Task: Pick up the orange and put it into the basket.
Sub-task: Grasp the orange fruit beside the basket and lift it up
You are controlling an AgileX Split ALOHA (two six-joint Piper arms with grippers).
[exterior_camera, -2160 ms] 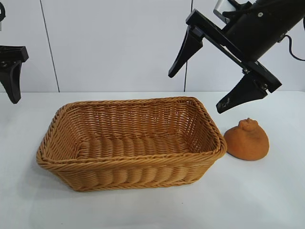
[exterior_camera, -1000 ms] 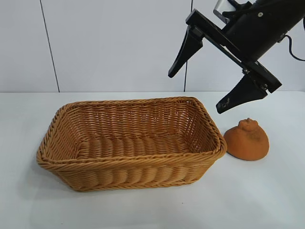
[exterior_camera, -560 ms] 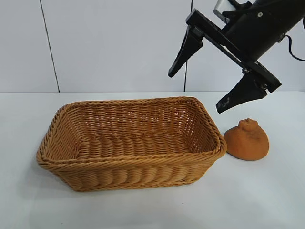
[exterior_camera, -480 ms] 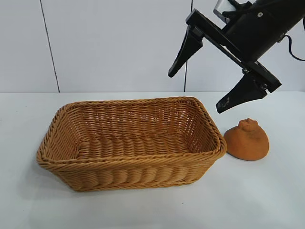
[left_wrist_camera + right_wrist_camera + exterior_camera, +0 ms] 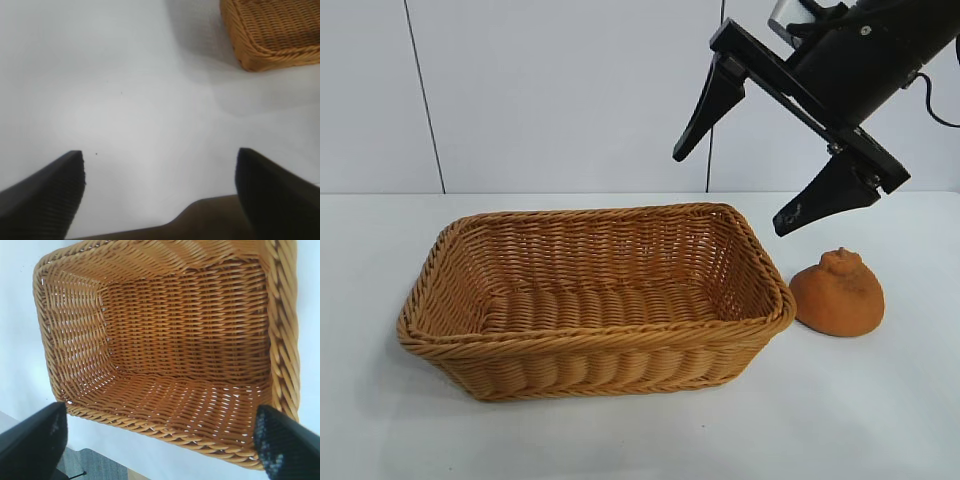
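On the white counter (image 5: 620, 440) sits the basket (image 5: 595, 300), tan woven wicker with sloping sides and a braided rim; nothing lies inside it, as the right wrist view shows bare weave across its floor and walls. No label, brand or writing can be read on anything. Just beside the basket's right end, apart from it, the orange (image 5: 838, 292) rests on the counter, dome-shaped with a knobby bump on top. Right gripper (image 5: 730, 193) hangs above the basket's right end and the orange, tilted downward, fingers spread wide and holding nothing; its arm is cut off at the frame's upper right. Left gripper (image 5: 160, 165) appears only in its own wrist view, fingers wide apart over bare counter, one basket corner (image 5: 272, 32) beyond.
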